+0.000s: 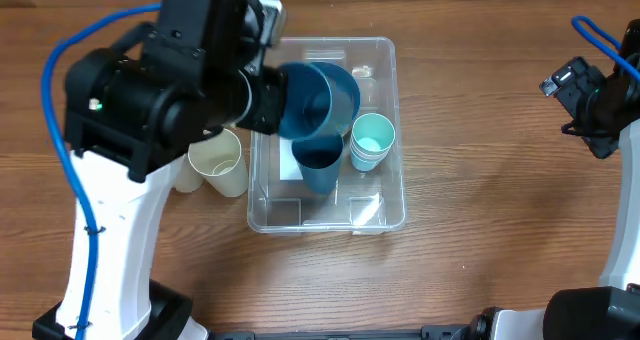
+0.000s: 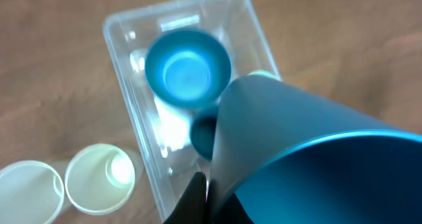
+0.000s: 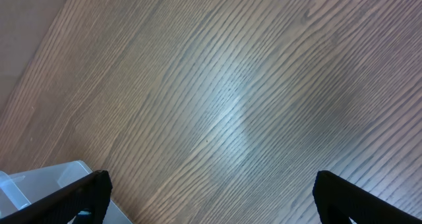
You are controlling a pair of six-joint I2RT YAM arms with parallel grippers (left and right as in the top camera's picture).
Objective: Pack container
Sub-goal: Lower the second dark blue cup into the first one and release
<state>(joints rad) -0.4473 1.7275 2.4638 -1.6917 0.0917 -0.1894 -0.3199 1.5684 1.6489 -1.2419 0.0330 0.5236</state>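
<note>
Container (image 1: 385, 60): clear bin, mid-table. L gripper (image 2: 210, 196) pinched on rim of large blue cup (image 1: 322, 95), tilted over it; dark blue cup (image 1: 320, 165) & teal cups (image 1: 373, 140) inside, cream cups (image 1: 220, 162) beside its left wall. R gripper (image 3: 211, 204) spread wide, far right.

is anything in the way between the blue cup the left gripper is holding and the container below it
The container is open on top, and the left gripper holds the big blue cup right above it. Inside, though, a dark blue cup sits under the held one, with teal cups stacked beside it.
</note>
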